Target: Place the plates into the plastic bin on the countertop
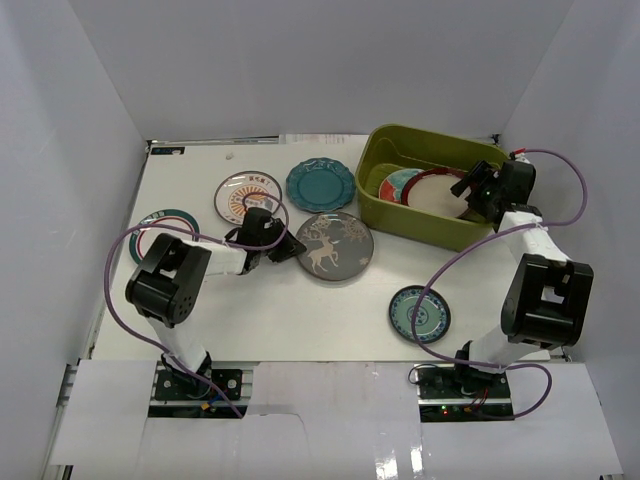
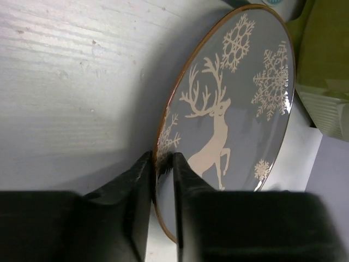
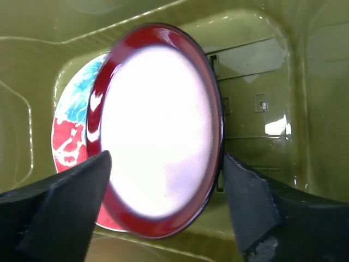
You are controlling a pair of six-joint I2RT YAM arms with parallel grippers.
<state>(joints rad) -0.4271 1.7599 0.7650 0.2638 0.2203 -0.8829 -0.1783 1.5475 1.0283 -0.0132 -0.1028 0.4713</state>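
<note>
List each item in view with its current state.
Left fingers: closed on grey deer plate's rim.
Right fingers: open, either side of dark-rimmed plate.
Dark-rimmed plate: in bin, atop red-teal plate.
Bin: holds two plates.
Scalloped teal plate, sunburst plate, green-rimmed plate, small teal plate: flat on countertop.

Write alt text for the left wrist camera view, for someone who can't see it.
The left gripper pinches the rim of the grey deer plate between its black jaws, seen close up. White snowflakes surround the deer; the white countertop fills the left, and part of the olive-green bin shows at the right edge.
</note>
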